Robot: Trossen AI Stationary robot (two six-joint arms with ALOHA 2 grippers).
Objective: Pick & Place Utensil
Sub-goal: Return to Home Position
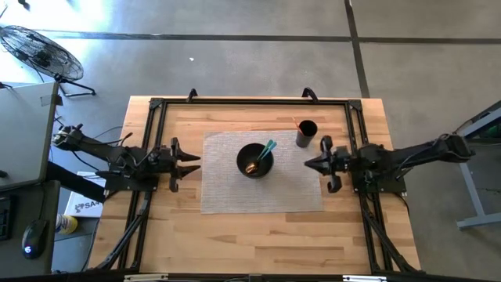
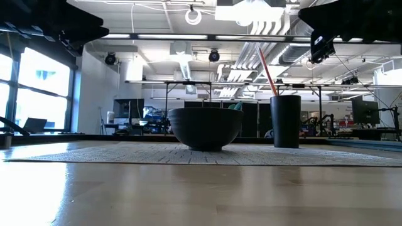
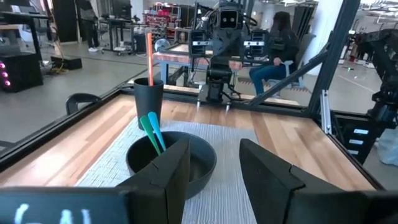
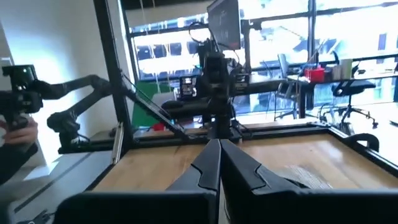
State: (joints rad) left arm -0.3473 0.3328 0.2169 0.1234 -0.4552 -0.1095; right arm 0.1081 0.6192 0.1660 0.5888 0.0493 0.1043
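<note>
High view gives me the black bowl [image 1: 244, 157] at frame centre on the gray mat [image 1: 227, 192], teal utensil handles [image 1: 268, 148] inside, left gripper [image 1: 193, 163] fingers spread centre-left, right gripper [image 1: 308, 163] fingers pressed together centre-right.

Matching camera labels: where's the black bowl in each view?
High view: bowl at the centre of the mat, between the arms.
Low view: bowl mid-picture, on the mat.
Left wrist view: bowl just ahead of the left gripper.
Right wrist view: not in it.
Shared landmark: the cup with the red straw, beside the bowl in the high, low and left wrist views.
</note>
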